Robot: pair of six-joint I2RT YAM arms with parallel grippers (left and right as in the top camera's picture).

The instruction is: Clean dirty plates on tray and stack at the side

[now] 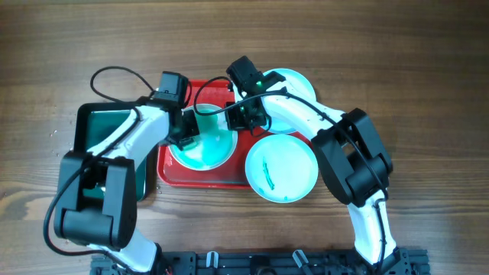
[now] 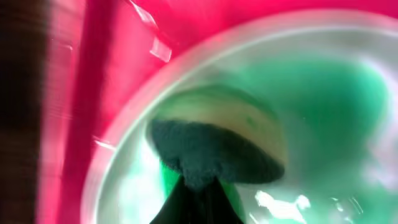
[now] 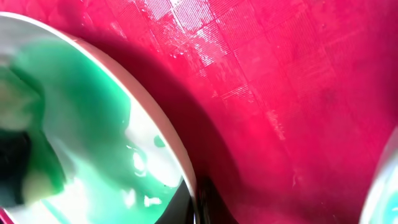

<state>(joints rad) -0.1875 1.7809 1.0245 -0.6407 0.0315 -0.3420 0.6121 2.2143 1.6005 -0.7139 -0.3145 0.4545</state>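
Note:
A plate point(image 1: 206, 149) with a pale rim and a green-smeared inside lies on the red tray point(image 1: 200, 180). My left gripper point(image 1: 186, 136) is shut on a dark fuzzy sponge point(image 2: 211, 146) and presses it onto that plate point(image 2: 323, 93). My right gripper point(image 1: 246, 118) is shut on the plate's right rim point(image 3: 186, 168), and the rim runs between its fingers point(image 3: 196, 208). A pale turquoise plate point(image 1: 281, 169) with a teal smear lies at the tray's right edge. Another pale plate point(image 1: 298, 82) lies at the back right, partly hidden under my right arm.
A black basin with a green inside point(image 1: 107, 126) stands left of the tray, under my left arm. Bare red tray floor point(image 3: 280, 93) shows right of the held plate, and another plate's edge point(image 3: 387, 193) shows at the far right. Wooden table lies all around.

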